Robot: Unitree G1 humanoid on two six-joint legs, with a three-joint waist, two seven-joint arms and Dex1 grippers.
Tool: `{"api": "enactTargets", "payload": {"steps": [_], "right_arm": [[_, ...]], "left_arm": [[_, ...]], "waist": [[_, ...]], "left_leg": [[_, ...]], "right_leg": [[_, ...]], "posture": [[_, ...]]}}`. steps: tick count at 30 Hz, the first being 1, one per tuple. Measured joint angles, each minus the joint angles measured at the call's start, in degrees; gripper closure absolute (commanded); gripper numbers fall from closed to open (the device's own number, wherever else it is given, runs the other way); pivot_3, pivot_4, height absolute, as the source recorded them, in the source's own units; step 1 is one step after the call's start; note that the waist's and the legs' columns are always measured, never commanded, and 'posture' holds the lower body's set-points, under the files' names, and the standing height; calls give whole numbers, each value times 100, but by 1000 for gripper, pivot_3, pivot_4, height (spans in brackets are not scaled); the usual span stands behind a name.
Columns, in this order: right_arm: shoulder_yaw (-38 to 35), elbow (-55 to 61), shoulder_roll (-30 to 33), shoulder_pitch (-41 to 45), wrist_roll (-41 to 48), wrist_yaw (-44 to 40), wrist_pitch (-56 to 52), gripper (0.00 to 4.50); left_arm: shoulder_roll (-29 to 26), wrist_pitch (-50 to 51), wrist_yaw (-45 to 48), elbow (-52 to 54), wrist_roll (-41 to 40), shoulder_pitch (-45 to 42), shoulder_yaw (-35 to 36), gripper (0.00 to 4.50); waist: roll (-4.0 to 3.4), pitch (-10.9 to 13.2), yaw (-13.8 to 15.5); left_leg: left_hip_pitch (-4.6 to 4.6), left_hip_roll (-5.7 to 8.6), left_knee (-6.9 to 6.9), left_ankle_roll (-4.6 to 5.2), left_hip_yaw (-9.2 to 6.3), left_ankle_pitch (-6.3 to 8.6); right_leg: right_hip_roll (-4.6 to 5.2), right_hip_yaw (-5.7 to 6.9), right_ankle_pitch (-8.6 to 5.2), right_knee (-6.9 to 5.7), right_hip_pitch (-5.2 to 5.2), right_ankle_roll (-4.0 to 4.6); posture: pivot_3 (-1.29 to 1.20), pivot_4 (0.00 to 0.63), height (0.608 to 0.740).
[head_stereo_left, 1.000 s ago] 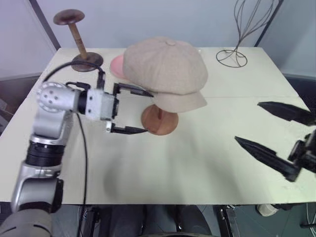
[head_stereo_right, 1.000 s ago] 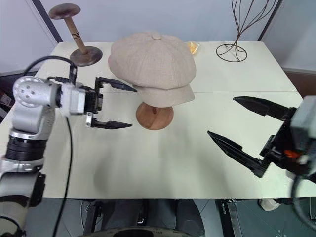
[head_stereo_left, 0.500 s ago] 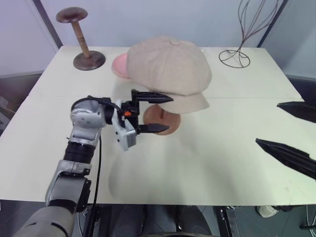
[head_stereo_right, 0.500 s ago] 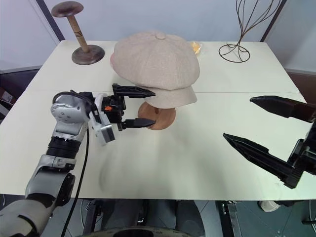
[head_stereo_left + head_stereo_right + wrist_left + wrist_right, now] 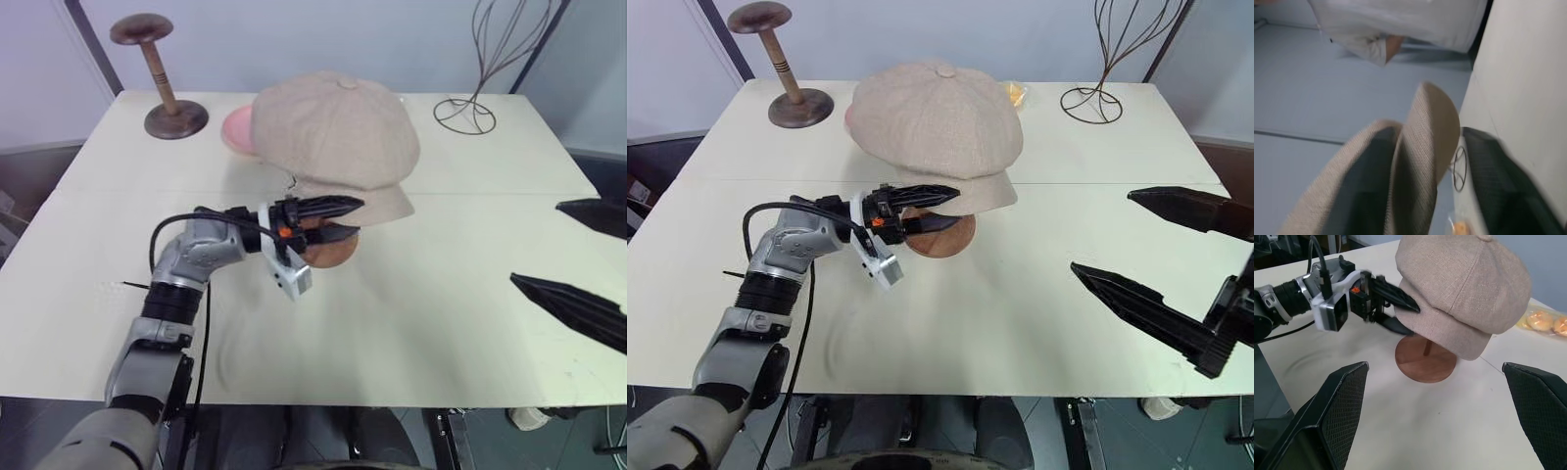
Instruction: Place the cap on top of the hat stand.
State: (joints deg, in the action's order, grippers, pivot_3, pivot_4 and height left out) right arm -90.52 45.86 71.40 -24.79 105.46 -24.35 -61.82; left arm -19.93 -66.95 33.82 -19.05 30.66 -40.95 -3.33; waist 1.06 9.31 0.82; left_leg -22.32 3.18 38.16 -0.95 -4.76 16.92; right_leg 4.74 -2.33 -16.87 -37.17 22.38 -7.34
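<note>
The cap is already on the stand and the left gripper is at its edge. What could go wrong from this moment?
1. The left gripper is closing on the lower edge of the cap; pulling away without opening could drag the cap off the hat stand.
2. Its lower finger lies close to the thin stem over the round base, so a sideways move might tip the stand.

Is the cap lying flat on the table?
No, the cap sits up on the hat stand, clear of the table.
</note>
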Motion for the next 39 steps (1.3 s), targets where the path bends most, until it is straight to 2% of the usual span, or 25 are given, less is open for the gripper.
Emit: {"api": "enactTargets", "payload": {"steps": [1, 6, 8, 12, 18, 22, 28, 31, 38, 39], "right_arm": [[-2, -12, 17, 26, 4, 3, -27, 0], [-5, -28, 77, 130, 29, 13, -49, 0], [-5, -35, 77, 175, 9, -4, -73, 0], [5, -53, 77, 269, -138, -97, -133, 0], [89, -55, 77, 372, -414, -311, -164, 0], [127, -67, 104, 451, -571, -414, -216, 0], [127, -70, 106, 470, -569, -453, -323, 0], [127, -70, 105, 470, -567, -423, -350, 0], [141, -69, 8, 457, -732, -441, -362, 0], [167, -71, -58, 455, -808, -470, -361, 0]], "left_arm": [[-29, 30, -213, 22, 62, 3, -3, 4471], [-182, 149, -854, 150, 125, 31, -58, 4471], [-270, 7, -1110, 10, -100, 36, -79, 4471], [-688, -1043, -1627, -989, -910, -70, -221, 4471], [-1159, -2373, -1929, -2309, -1386, -688, -962, 4471], [-1339, -2502, -2087, -2502, -1495, -999, -1517, 4471], [-1551, -2504, -2294, -2591, -1490, -1152, -1845, 4471], [-1552, -2509, -2394, -2626, -1482, -1153, -1894, 3480], [-1802, -2507, -2437, -2669, -1481, -1103, -2057, 28], [-1874, -2508, -2437, -2669, -1485, -1076, -2056, 28]], "waist": [[0, 0, 2], [-1, -1, 3], [-1, -2, -3], [-1, -2, -10], [2, 0, 22], [4, 1, -3], [4, 1, -9], [4, 1, -2], [4, 1, -16], [4, 1, -16]], "left_leg": [[0, 0, 0, 0, -1, 0], [0, 0, 0, 0, 0, 0], [0, -1, 0, 0, 0, 0], [-2, -3, -2, 0, 1, 0], [-8, 8, -1, 0, 4, 0], [-10, 8, -2, 0, 6, 0], [-9, 5, -4, 0, 9, 0], [-9, 5, -3, 0, 10, 0], [-9, 5, -4, 0, 11, 0], [-9, 5, -4, 0, 10, 0]], "right_leg": [[0, 0, 0, -1, 0, 0], [2, 0, 0, -1, 0, 0], [3, -1, 0, -1, 3, 0], [2, -1, 0, -3, 9, 0], [15, 0, 1, 2, 7, -2], [17, 1, 1, 0, 14, -3], [15, 0, 1, -1, 15, -3], [17, 0, 2, -1, 15, -3], [16, -1, 2, -1, 17, -3], [16, -1, 2, -2, 17, -3]], "posture": [[0, 150, 740], [0, 150, 740], [0, 150, 740], [0, 150, 740], [0, 150, 740], [0, 150, 740], [0, 150, 740], [0, 150, 740], [0, 150, 740], [0, 150, 740]]}}
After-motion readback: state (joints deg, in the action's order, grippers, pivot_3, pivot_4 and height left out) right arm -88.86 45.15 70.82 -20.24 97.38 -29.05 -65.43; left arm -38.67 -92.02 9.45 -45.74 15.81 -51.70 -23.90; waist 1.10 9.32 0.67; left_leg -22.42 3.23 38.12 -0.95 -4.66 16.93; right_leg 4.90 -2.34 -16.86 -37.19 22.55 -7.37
